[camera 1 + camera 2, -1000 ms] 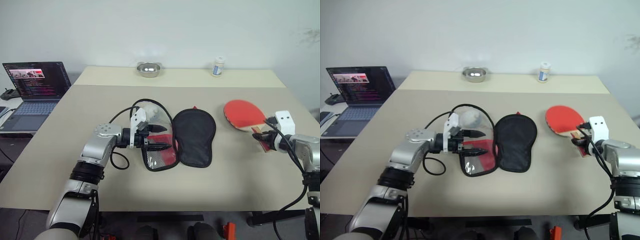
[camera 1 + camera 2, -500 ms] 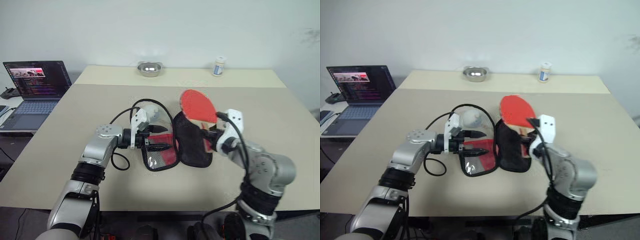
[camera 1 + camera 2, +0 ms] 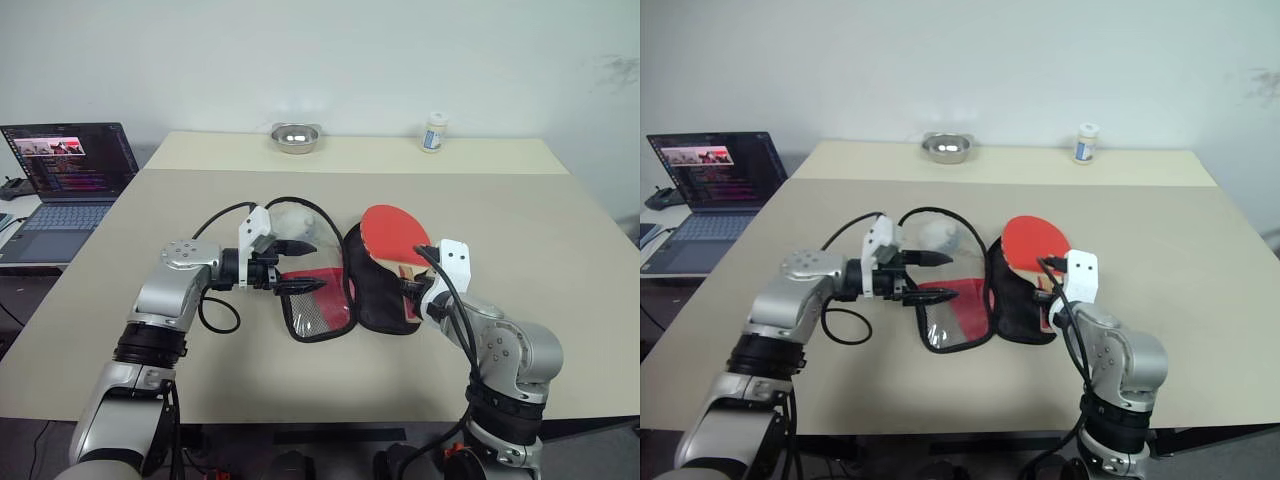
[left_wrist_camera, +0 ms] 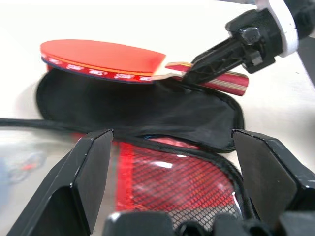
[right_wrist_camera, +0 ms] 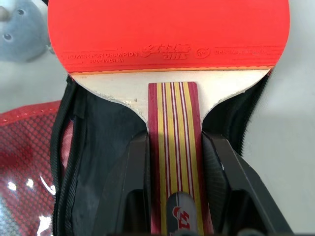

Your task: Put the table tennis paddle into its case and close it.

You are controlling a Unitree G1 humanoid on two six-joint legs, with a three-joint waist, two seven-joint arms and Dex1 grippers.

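From the left eye view, the red-faced, wooden-handled table tennis paddle (image 3: 393, 236) is held above the opened black fabric case (image 3: 385, 290) on the beige counter (image 3: 520, 230); in the left wrist view, the left claw (image 4: 172, 184) is spread beside the case's red mesh side (image 4: 177, 177); in the right wrist view, the right claw (image 5: 174, 169) is clamped on the striped handle.

Beige table (image 3: 560, 230) against a pale wall (image 3: 400, 50), laptop (image 3: 65, 170) alongside.
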